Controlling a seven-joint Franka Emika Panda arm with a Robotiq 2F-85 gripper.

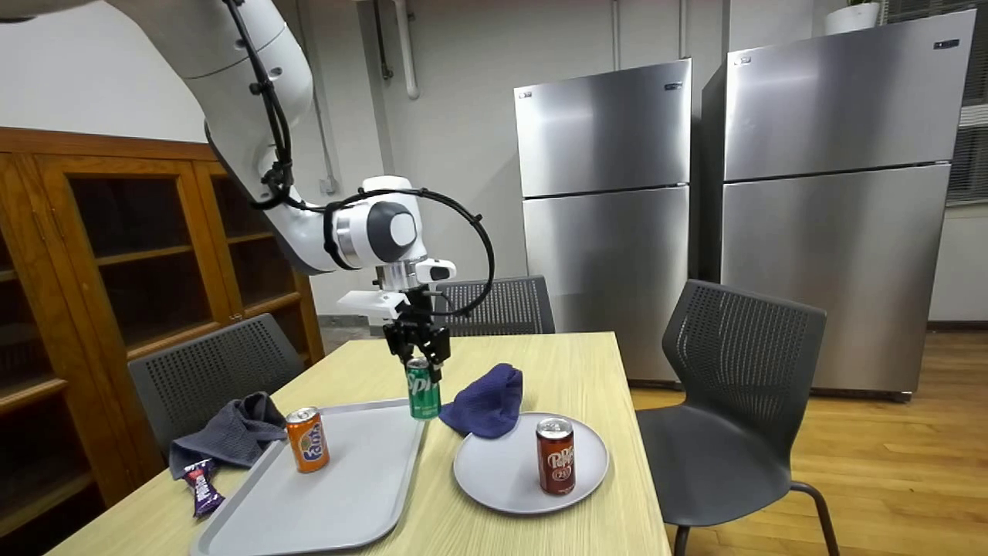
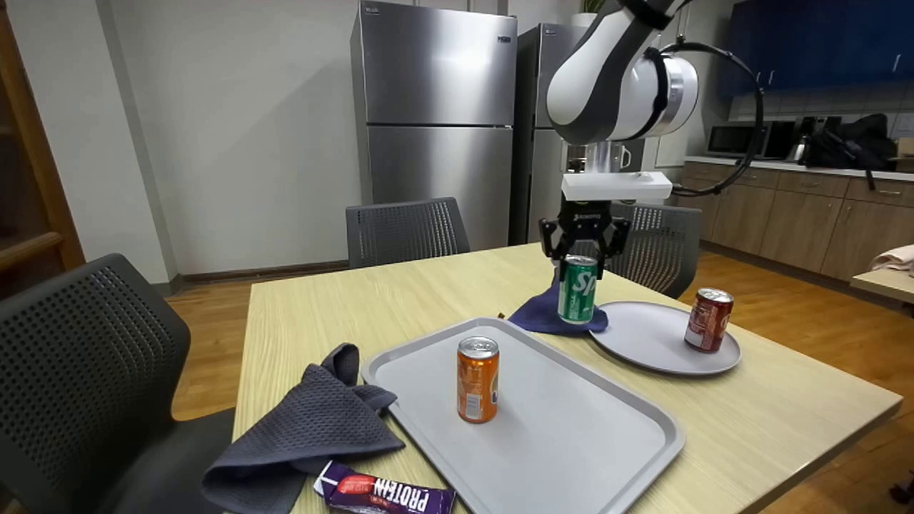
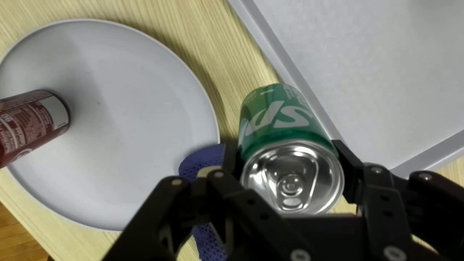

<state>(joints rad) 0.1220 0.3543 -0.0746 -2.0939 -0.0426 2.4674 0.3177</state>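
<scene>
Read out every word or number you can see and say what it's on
"Fanta": orange can
"Sp": green can, rest unreadable
"Dr Pepp", "23": red can, word's end turned away
"PROTEIN": purple wrapper
"ROBOTIQ": gripper
Too small or blurred: fridge badges, finer print on cans and wrapper

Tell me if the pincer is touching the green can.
Touching. The wrist view shows the pincer closed on the green can, gripping it from both sides with no gap visible.
</scene>
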